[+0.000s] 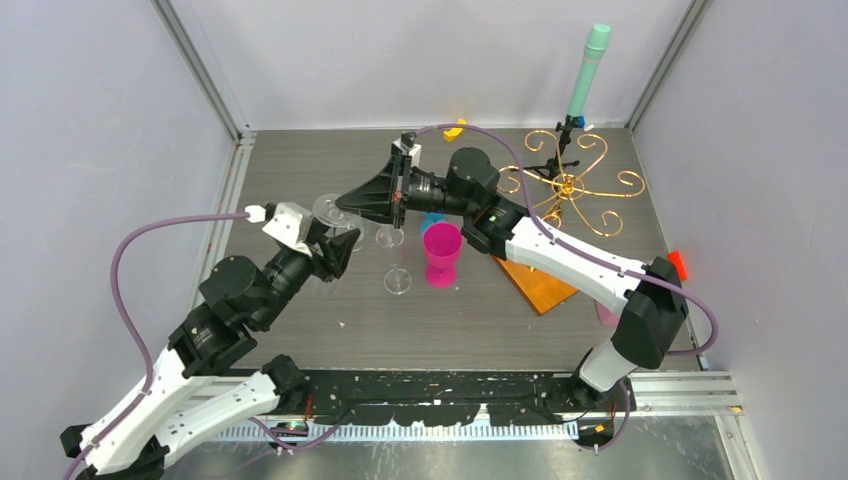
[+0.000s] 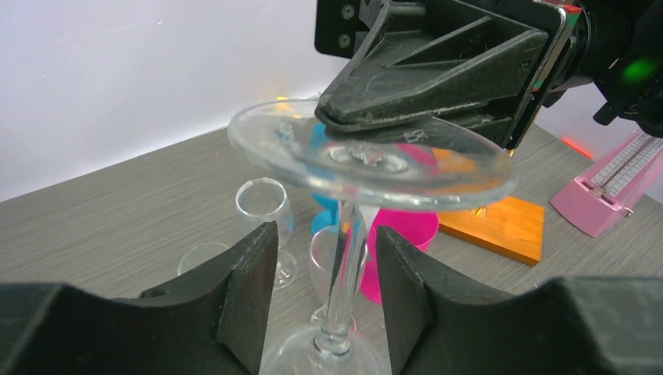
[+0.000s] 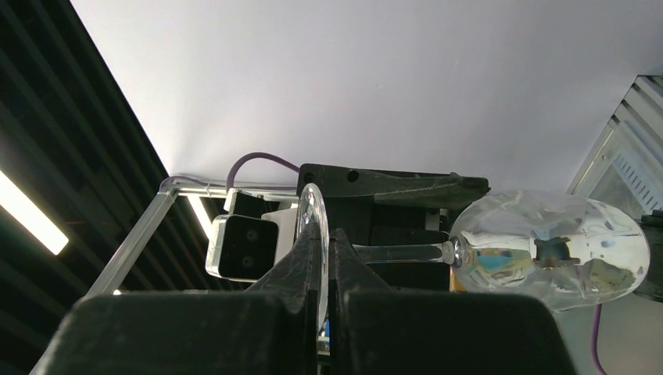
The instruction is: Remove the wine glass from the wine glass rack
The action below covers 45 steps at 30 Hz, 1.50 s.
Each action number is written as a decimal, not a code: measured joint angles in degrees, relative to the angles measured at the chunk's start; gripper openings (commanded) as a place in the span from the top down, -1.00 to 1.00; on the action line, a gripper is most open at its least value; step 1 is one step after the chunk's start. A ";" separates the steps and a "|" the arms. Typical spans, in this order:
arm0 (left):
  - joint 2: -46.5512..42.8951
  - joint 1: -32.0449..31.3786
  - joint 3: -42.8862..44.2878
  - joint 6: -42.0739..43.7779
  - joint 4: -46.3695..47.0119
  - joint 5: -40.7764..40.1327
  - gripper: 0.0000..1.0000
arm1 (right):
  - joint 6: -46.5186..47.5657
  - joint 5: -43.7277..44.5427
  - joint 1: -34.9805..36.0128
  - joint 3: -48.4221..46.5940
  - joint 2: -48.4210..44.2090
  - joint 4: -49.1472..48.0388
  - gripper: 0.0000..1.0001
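Bright even light, glare on wine glass [image 2: 367,176], soft shadows.

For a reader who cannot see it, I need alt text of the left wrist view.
The right gripper pinches the foot of an upside-down wine glass, while the open left gripper straddles its stem without touching. Behind stand small clear glasses, a pink cup and a wooden board.
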State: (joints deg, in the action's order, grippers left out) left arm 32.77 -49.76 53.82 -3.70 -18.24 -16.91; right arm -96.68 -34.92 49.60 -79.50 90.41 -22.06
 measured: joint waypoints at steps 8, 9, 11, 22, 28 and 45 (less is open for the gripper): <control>0.44 0.00 0.00 0.31 0.00 0.07 0.72 | -0.33 -0.44 0.70 -0.57 0.79 0.59 0.99; 0.46 0.00 0.02 0.66 0.09 0.33 0.87 | -0.20 -0.37 0.70 -0.72 0.90 0.90 0.99; 0.59 -0.02 0.04 1.57 -0.07 0.48 1.00 | 0.07 -0.59 0.70 -0.94 1.14 1.70 0.99; 0.81 -0.11 0.04 1.07 -0.61 -1.25 1.00 | 3.34 0.52 0.70 -1.90 1.44 2.99 -0.07; 0.52 -0.11 -0.02 -1.86 0.68 -5.07 1.00 | 9.51 6.05 0.70 1.44 -0.66 1.11 -0.37; 5.14 -0.11 -0.17 -23.71 10.60 -34.32 1.00 | 31.50 27.21 8.09 15.65 -15.39 7.34 -0.45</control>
State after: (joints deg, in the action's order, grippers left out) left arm 37.91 -49.87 53.65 -27.42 -7.64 -51.22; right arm -65.19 -7.70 57.69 -63.86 75.02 -14.72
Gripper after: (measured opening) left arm 0.121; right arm 0.739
